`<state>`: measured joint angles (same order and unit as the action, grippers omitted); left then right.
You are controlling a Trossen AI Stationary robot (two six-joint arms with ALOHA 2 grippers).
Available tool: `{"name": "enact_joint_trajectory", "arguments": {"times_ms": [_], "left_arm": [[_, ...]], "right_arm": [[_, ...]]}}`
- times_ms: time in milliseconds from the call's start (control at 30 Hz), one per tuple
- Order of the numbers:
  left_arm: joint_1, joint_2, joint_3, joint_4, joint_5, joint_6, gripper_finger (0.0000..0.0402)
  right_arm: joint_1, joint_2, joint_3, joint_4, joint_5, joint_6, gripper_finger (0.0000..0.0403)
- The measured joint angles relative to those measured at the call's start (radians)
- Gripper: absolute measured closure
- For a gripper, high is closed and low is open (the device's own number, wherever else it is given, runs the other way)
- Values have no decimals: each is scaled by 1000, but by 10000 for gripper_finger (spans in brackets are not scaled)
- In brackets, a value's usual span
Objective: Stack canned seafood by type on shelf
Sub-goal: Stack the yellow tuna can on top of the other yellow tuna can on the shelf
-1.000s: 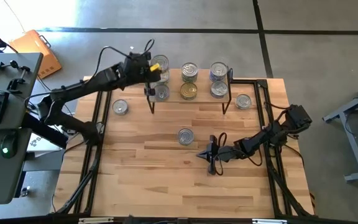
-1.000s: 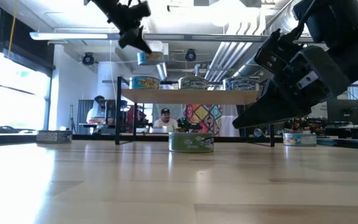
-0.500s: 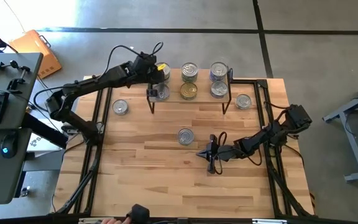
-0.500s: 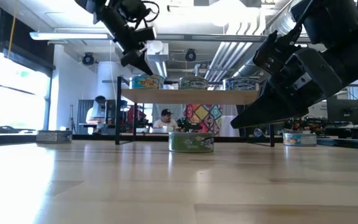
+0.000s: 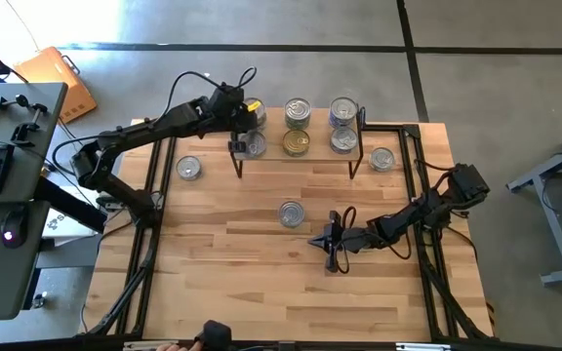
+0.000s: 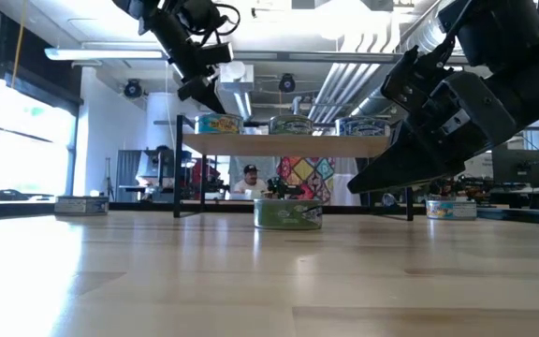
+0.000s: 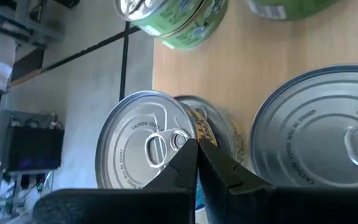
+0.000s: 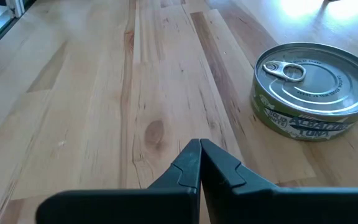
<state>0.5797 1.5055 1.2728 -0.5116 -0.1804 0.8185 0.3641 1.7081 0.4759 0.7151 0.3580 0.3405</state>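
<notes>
The shelf (image 5: 320,154) (image 6: 288,146) carries several tins in two rows. My left gripper (image 5: 243,110) (image 7: 197,148) is shut over the shelf's far left corner, its tips above a silver-lidded tin (image 7: 145,146) (image 5: 253,105). A yellow-labelled tin (image 7: 213,127) shows partly behind that one. A green-labelled tin (image 5: 292,213) (image 8: 316,90) (image 6: 288,213) stands on the tabletop. My right gripper (image 5: 328,241) (image 8: 199,146) is shut and lies low over the table, just on the near right of that tin and apart from it. My left gripper's shut fingertips (image 7: 188,155) stand over the edge of the silver lid, right beside its pull tab (image 7: 163,144), coming from above and slanting down. Whether they touch the tin I cannot tell.
Two more tins stand on the tabletop, one left of the shelf (image 5: 189,168) and one at its right leg (image 5: 381,158). A person's hand with a dark object shows at the table's near edge (image 5: 213,336). People sit in the room beyond.
My left gripper came down toward the shelf's far left corner with a tin hanging at its tips. That tin no longer shows above the shelf in the low view. For the last half second it has stayed still.
</notes>
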Motion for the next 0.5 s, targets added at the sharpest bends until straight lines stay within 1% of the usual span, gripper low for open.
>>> {"name": "enact_joint_trajectory", "arguments": {"times_ms": [67,200,500], "left_arm": [[0,0,0,-1,-18,-15,401],[0,0,1,0,-20,-31,395],[-1,0,1,1,66,-59,362]], "right_arm": [[0,0,0,0,0,0,403],[0,0,0,0,0,-1,403],[0,0,0,0,0,-1,403]]}}
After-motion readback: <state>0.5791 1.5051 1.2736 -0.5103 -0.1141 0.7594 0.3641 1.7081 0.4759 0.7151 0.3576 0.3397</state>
